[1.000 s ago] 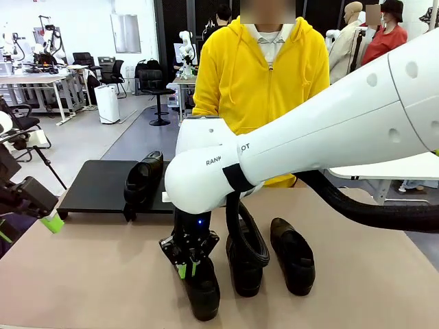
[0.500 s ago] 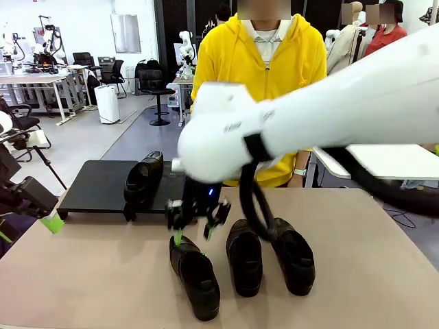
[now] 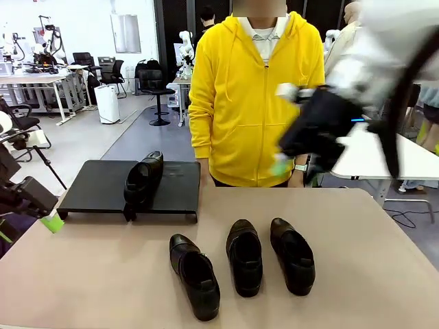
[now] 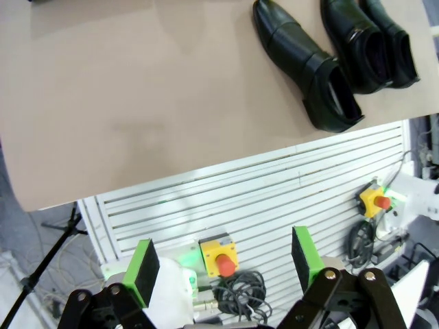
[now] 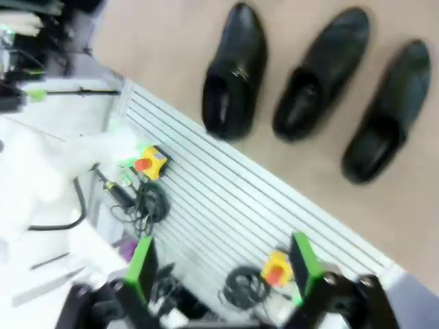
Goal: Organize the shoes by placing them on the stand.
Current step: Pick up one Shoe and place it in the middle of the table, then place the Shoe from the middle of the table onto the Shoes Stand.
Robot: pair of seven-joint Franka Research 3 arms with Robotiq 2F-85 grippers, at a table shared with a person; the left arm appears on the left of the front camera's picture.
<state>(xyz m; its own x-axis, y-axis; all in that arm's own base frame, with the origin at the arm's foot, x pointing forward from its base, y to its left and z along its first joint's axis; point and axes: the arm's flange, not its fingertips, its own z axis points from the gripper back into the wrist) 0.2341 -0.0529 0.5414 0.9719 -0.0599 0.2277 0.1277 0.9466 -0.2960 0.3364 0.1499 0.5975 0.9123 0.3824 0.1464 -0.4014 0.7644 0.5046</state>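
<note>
One black shoe [image 3: 143, 179] lies on the low black stand [image 3: 96, 186] at the table's far left. Three more shoes lie side by side on the beige table: left [image 3: 195, 275], middle [image 3: 245, 257], right [image 3: 293, 256]. My right gripper [image 3: 285, 161] is blurred, high above the table's far right, in front of the person. In the right wrist view it [image 5: 223, 264] is open and empty, with the three shoes [image 5: 233, 72] far below. My left gripper [image 3: 41, 225] hangs at the left table edge; the left wrist view shows it [image 4: 223, 260] open and empty, shoes [image 4: 305, 65] at top right.
A person in a yellow hoodie [image 3: 254, 96] stands at the far side. Under the table's near edge runs a white slatted panel [image 4: 260, 199] with red stop buttons [image 4: 219, 257] and cables. Bare tabletop [image 3: 89, 274] lies left of the shoes.
My right gripper let go of the leftmost table shoe, opened, and swung up and to the right. That shoe stays on the table. The left arm has not moved.
</note>
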